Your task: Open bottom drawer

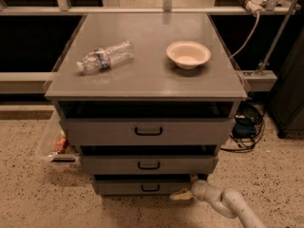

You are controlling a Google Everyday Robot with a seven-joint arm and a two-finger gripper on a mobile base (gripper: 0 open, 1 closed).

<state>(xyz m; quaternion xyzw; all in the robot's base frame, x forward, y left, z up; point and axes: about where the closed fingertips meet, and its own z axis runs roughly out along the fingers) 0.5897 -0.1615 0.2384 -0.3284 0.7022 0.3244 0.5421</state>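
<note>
Camera view looks down on a grey metal cabinet with three drawer fronts stacked under a flat worktop (147, 80). The bottom drawer (118, 187) is the lowest front, just above the speckled floor (28, 198), with a small black loop handle (150, 188) at its centre and a dark gap along its top edge. Your hand (179, 194) sits low at the drawer's right end, its pale tan tip pointing left toward the front's lower right corner, well to the right of the handle. The hand is fully open and holds nothing; you cannot tell whether it touches the drawer. The white arm (230, 207) runs from it toward the bottom right.

The middle drawer (109, 164) and the top drawer (99, 132) sit above, each with its own black handle. A clear plastic water bottle (105, 57) lies on its side on the worktop's left half. A cream bowl (188, 54) stands upright on the right half, well apart from the bottle. Black cables (244, 127) lie on the floor to the cabinet's right.
</note>
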